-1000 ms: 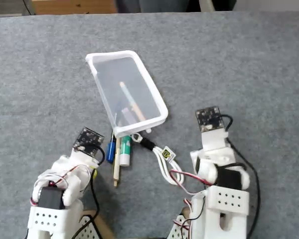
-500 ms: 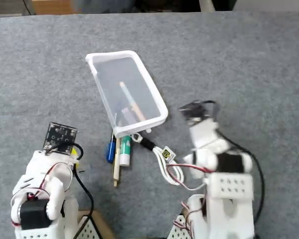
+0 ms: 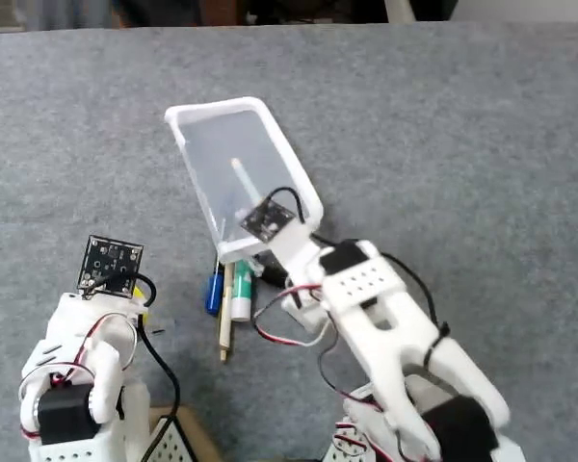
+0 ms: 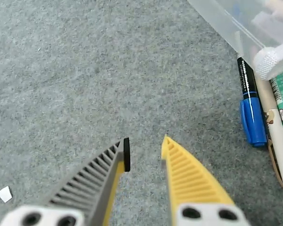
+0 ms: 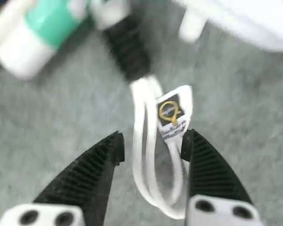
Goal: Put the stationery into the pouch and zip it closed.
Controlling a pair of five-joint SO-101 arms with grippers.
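**Stationery and pouch.** The pouch lies flat on the table with its mouth toward the arms. A pen is inside; anything more is hard to make out through the plastic. Three items lie outside, side by side at the mouth: marker, pencil and glue stick. A white cord runs from the pouch's zip end and is judged to be the zip pull.

**Right gripper.** Its jaws are moderately open and straddle the cord's loop, with nothing clamped. It is only passing over the cord, probably on its way left to the stationery outside the pouch. The right arm is stretched forward and low, with the wrist pitched down over the pouch mouth.

**Left gripper.** Its jaws are narrowly parted and empty, and it points at bare table with the marker nearby. The left arm is folded back near its base, apart from the stationery.
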